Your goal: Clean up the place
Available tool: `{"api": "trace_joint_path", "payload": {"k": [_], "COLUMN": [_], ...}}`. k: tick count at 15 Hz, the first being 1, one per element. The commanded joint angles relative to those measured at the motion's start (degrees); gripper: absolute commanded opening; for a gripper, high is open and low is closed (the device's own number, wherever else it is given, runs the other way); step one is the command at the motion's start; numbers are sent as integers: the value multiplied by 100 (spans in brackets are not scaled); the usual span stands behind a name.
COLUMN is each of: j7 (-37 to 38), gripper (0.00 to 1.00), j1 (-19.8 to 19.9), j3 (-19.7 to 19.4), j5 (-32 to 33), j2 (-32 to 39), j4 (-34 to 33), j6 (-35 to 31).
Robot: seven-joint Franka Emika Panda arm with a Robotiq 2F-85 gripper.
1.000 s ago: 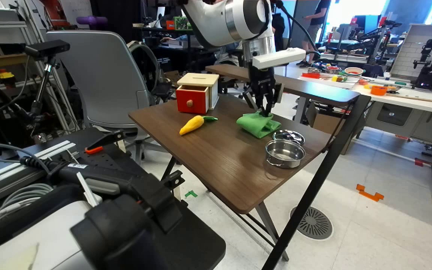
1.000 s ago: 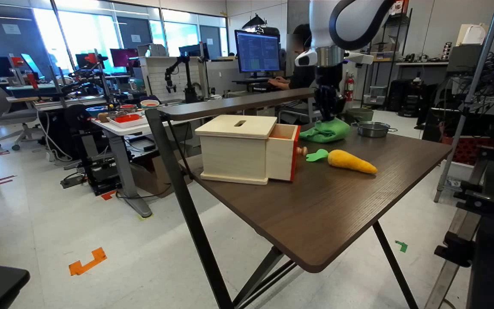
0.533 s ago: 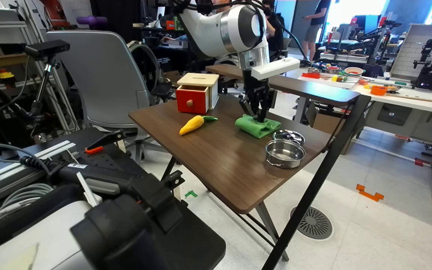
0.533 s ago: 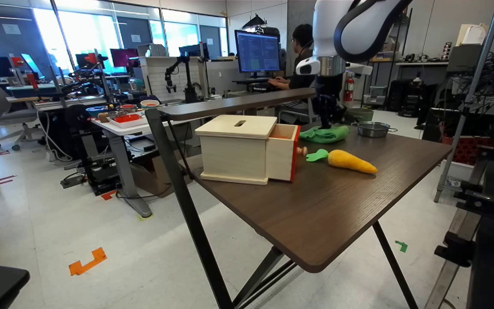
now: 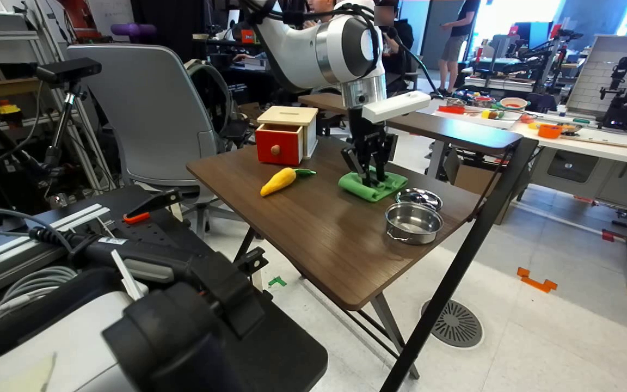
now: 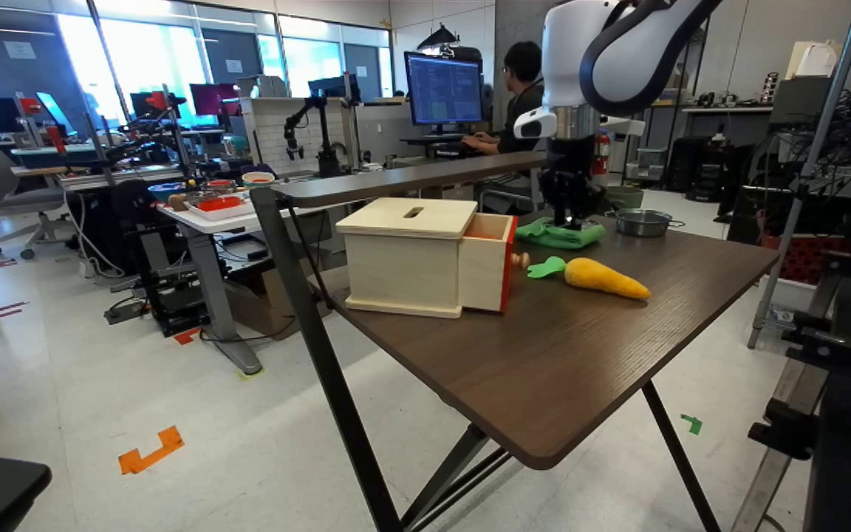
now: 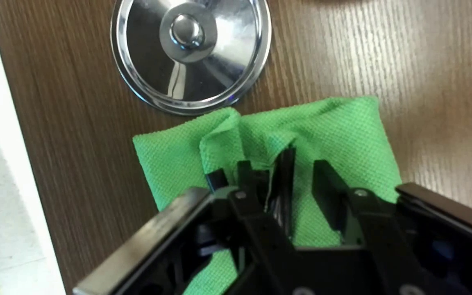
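Dark brown tabletop [image 5: 324, 245], the place to be cleaned up, lying beneath a green cloth [image 5: 373, 193] that serves as landmark. The gripper [image 5: 373, 181] reaches down to the cloth with its jaws standing apart; it does not appear to be grasping anything.

Progress (judged): the cloth is folded and nearly flat, so setting it in order looks close to done, although it may equally be meant for wiping. Tidying of the rest appears unfinished. The pot lid [image 7: 191, 49] lies knob up just beside the cloth, off the metal pot [image 5: 416, 238], which stands near the cloth. Apart from the cloth, on the opposite side from the lid, lies a carrot-shaped toy [image 6: 606, 277]; well apart from the cloth stands a wooden box [image 6: 403, 270] whose red-fronted drawer [image 5: 276, 146] is partly pulled out. Putting the toy away and closing the drawer probably remain.

Obscured: the cloth's underside; the drawer's floor and any contents; the robot arm [image 6: 629, 65] above, cut off in both exterior views. Dark glossy strips [image 7: 286, 176] among the cloth's folds are the gripper's finger ends. Whether lid and cloth touch is unclear.
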State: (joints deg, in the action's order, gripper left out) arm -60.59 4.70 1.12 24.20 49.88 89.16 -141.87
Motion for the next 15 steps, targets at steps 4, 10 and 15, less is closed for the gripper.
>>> {"api": "trace_joint_path", "payload": {"k": [4,10,15], "j7": [118,446,413], "gripper": [97,100,100], "j1": [-1,31,-10], "j3": [-15,12,-5], "j5": [-132,-433,-380], "j2": [-714,-1910,-1797], "j4": [550,1610,1425], "j6": [-119,-119,14]}}
